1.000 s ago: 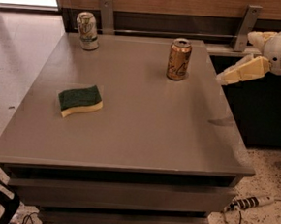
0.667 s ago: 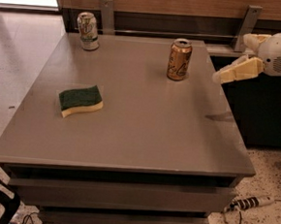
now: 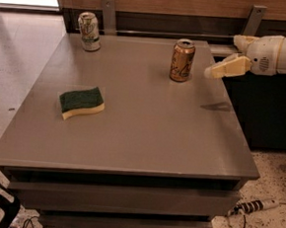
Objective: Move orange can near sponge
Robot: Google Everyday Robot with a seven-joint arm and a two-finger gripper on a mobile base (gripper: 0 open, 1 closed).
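Your orange can (image 3: 182, 60) stands upright in the upper middle of the frame, toward the back of the grey worktop (image 3: 146, 136). The sponge (image 3: 82, 103) lies well apart from it, left of centre, green side up. The gripper (image 3: 224, 57) hovers just right of the can at the upper right, its fingers (image 3: 229, 67) spread and holding nothing. A white and green can (image 3: 89, 31) stands at the upper left.

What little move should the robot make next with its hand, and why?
Probably slide the hand a little to the left, toward the orange can. The hand hovers just right of the can, near the right edge of the table, holding nothing. The can stands upright at the back, well apart from the sponge, so it likely has to be gripped first.
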